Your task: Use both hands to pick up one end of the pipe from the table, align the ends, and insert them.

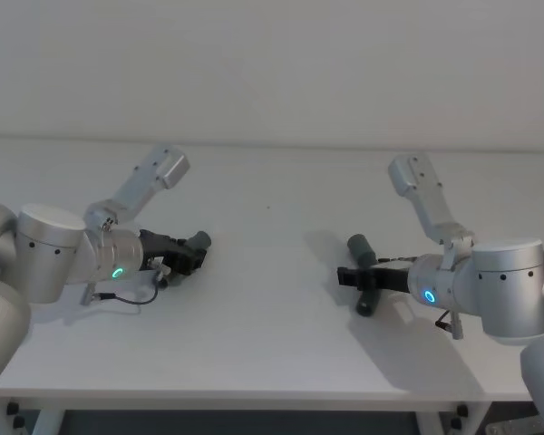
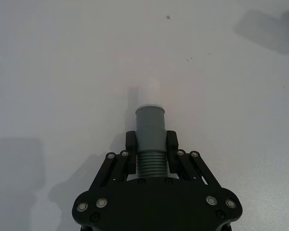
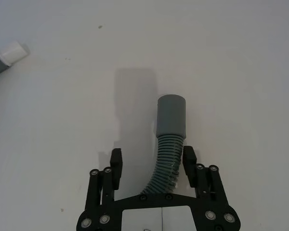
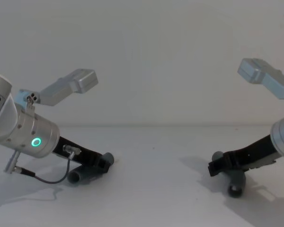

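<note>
My left gripper (image 1: 187,257) (image 2: 151,142) (image 4: 102,163) is shut on one dark grey pipe piece (image 1: 199,241) (image 2: 150,126) (image 4: 80,176), low over the white table (image 1: 272,326). Its ribbed part sits between the fingers and its sleeve, with a whitish end (image 2: 152,93), points toward the table's middle. My right gripper (image 1: 348,276) (image 3: 153,161) (image 4: 214,168) is open and straddles the other pipe piece (image 1: 363,272) (image 3: 171,115) (image 4: 236,184), which lies on the table. The ribbed tube leans against one finger (image 3: 189,161); its plain grey sleeve end points forward.
A thin grey cable (image 1: 127,299) (image 4: 52,178) loops under the left wrist onto the table. The right wrist view also catches the other piece's whitish tip (image 3: 12,52) at one edge. Bare white table (image 4: 156,198) lies between the two grippers, and the table's front edge (image 1: 254,397) is near.
</note>
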